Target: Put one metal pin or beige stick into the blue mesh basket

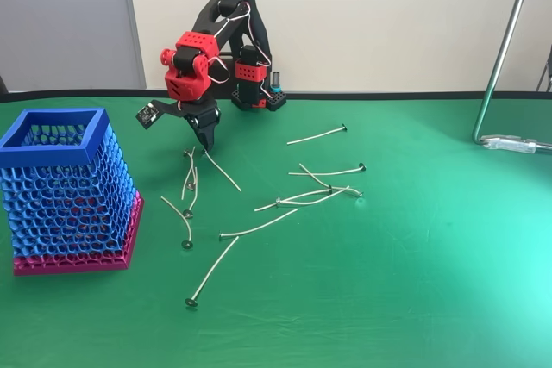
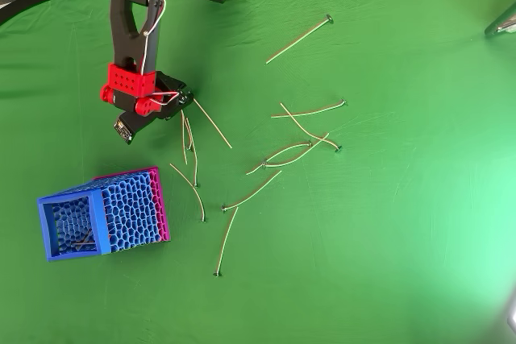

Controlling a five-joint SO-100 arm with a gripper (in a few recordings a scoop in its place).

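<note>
Beige stick (image 2: 213,123) lies on the green table (image 2: 403,239) just at 4 o'clock of the gripper (image 2: 184,102); jaw gap unclear, cannot tell. Likely light, springy, slippery: pinch mid-shaft. Blue mesh basket (image 2: 74,203) sits at 7 o'clock.

Black arm (image 1: 226,15), red joint housings (image 1: 191,62), white cables (image 2: 150,34).
</note>
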